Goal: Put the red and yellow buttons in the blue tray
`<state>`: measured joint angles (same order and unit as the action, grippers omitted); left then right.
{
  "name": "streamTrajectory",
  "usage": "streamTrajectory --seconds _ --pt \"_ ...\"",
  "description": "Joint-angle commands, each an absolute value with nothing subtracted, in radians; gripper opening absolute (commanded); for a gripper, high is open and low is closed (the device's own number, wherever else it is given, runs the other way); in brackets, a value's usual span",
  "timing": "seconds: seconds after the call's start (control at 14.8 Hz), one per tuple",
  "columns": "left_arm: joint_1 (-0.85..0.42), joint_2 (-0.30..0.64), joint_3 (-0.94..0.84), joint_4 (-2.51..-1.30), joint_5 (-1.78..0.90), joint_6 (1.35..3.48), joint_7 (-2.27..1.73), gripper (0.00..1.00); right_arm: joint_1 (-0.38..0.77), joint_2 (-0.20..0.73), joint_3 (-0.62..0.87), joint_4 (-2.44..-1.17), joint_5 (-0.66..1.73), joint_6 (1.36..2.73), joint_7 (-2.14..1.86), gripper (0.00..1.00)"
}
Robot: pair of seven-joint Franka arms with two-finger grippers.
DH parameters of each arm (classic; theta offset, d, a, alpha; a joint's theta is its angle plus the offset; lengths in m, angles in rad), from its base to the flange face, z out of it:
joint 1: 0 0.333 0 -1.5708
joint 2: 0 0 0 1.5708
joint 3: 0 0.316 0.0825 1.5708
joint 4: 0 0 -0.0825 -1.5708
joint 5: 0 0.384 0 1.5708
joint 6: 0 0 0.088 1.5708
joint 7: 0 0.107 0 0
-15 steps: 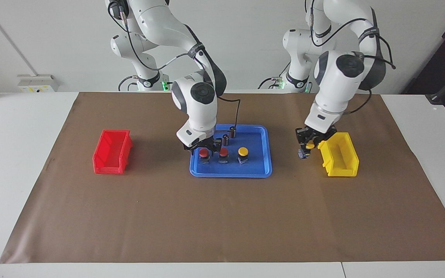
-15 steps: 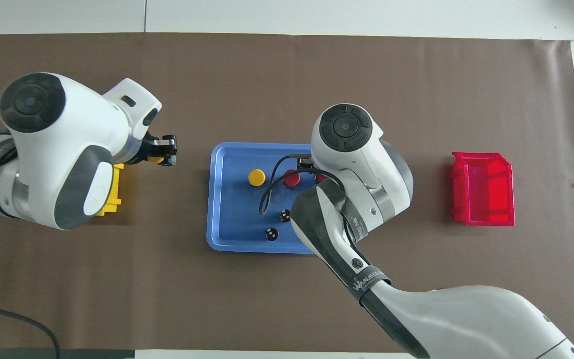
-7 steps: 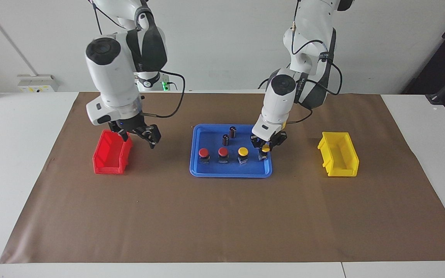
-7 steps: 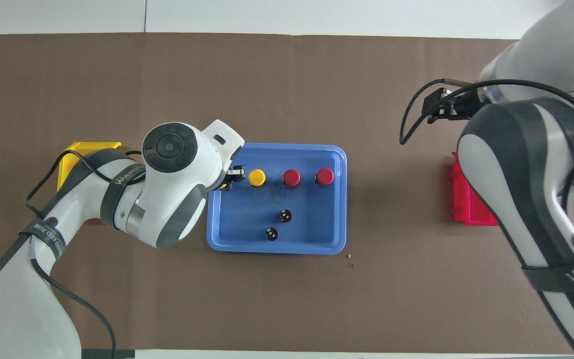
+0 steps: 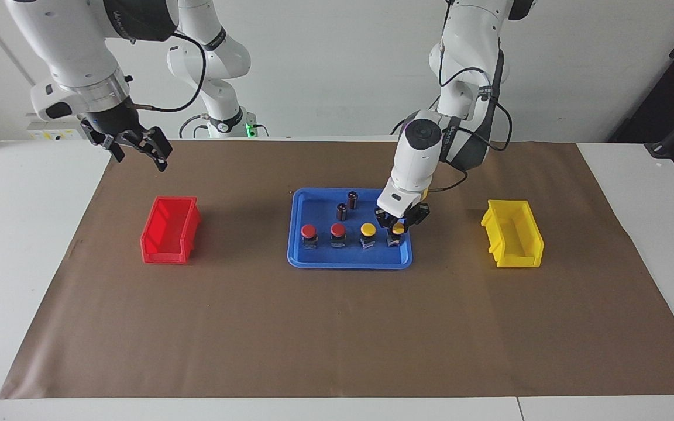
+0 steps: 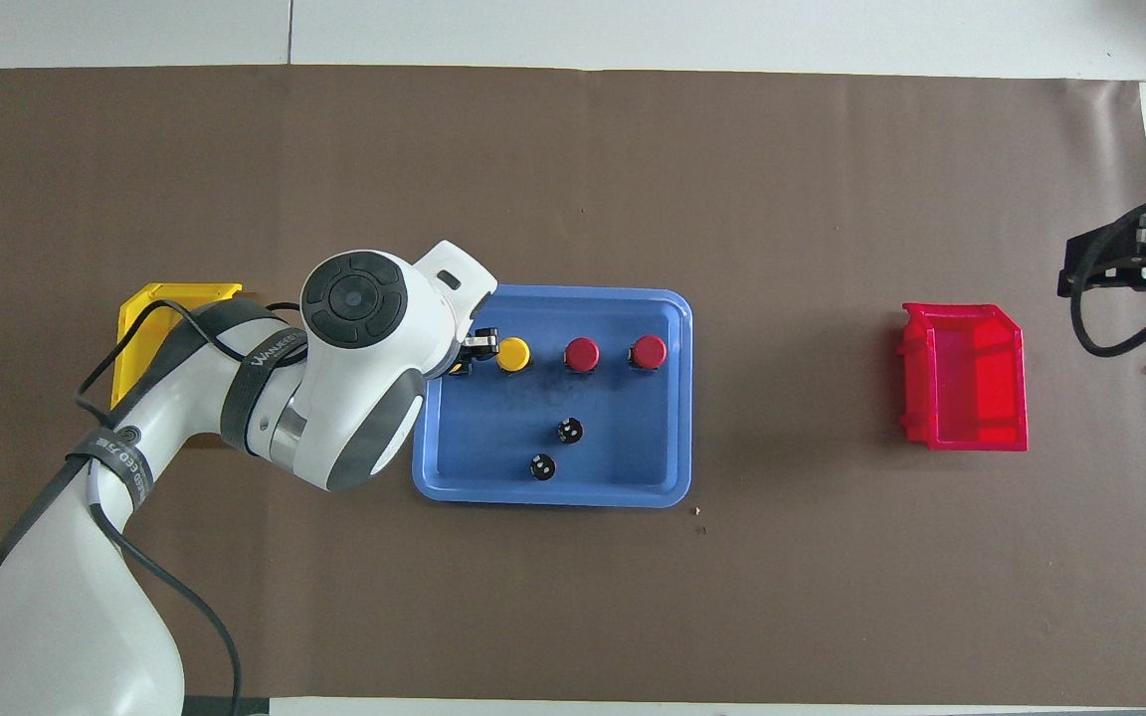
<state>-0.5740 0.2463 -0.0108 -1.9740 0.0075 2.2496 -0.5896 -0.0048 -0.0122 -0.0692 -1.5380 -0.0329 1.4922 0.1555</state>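
The blue tray [image 5: 348,263] [image 6: 553,497] lies mid-table. Two red buttons [image 5: 309,231] [image 5: 338,230] and a yellow button [image 5: 367,229] [image 6: 512,353] stand in a row in it. A second yellow button [image 5: 398,229] stands at the row's end toward the left arm's end of the table, its base down in the tray. My left gripper [image 5: 398,225] [image 6: 464,358] is shut on this button's cap, and its wrist covers most of it from above. My right gripper [image 5: 138,153] [image 6: 1130,264] hangs open and empty, high over the mat's edge by the red bin.
Two small dark cylinders [image 5: 352,199] [image 5: 341,210] stand in the tray, nearer to the robots than the buttons. A red bin [image 5: 170,231] [image 6: 966,378] sits toward the right arm's end of the table, a yellow bin [image 5: 512,234] [image 6: 170,303] toward the left arm's end.
The left gripper carried a yellow button from beside the yellow bin to the tray and lowered it. The right gripper left the red buttons, rose and swung out past the red bin.
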Motion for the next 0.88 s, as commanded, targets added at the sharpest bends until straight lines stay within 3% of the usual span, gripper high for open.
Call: streamTrajectory --seconds 0.0,0.14,0.54,0.81 --pt "-0.588 0.256 0.006 -1.967 0.005 2.247 -0.591 0.85 -0.061 0.003 -0.066 -1.488 -0.032 1.448 0.057 1.00" --pt "-0.578 0.242 0.009 -1.912 0.006 2.128 -0.522 0.98 -0.077 -0.006 -0.066 -1.514 -0.037 1.442 0.046 1.00" --pt "-0.433 0.187 0.021 -1.633 0.002 1.711 -0.335 1.00 -0.129 -0.034 -0.066 -1.575 -0.035 1.501 -0.035 1.00" --pt "-0.263 0.091 0.020 -1.589 -0.029 1.617 -0.117 1.00 -0.129 -0.054 -0.063 -1.635 -0.035 1.563 -0.035 1.00"
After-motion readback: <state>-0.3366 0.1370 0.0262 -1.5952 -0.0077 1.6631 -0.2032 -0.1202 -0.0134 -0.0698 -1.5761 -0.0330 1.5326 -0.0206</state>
